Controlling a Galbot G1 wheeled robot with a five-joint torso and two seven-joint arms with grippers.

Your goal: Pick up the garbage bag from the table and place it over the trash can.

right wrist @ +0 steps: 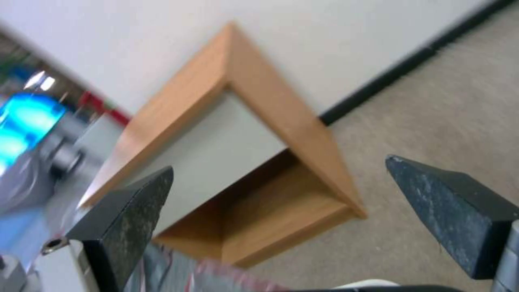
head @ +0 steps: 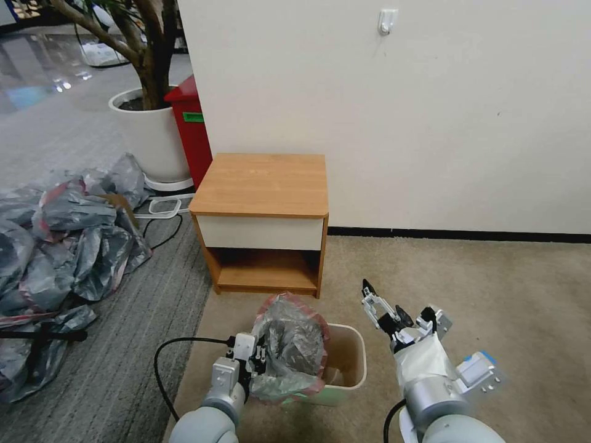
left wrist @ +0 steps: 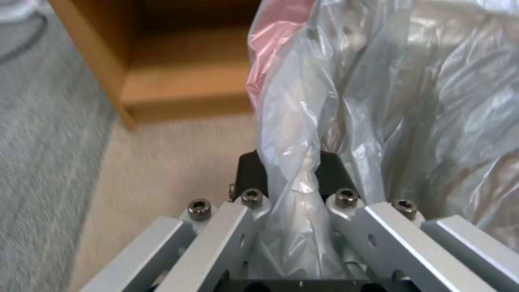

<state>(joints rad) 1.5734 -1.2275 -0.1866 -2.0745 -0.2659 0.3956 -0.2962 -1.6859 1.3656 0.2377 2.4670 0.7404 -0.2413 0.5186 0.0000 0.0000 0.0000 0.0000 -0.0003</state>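
The silvery-grey garbage bag with its pink rim hangs bunched over the left half of the cream trash can, on the carpet in front of the table. My left gripper is shut on the bag's left edge; in the left wrist view the plastic is pinched between the black pads. My right gripper hovers open just right of the can, nothing between its fingers. The table top is bare.
A heap of similar grey bags lies on the grey carpet at the left. Behind it stand a white plant pot and a red bin. A white wall runs behind the table; beige carpet lies open at the right.
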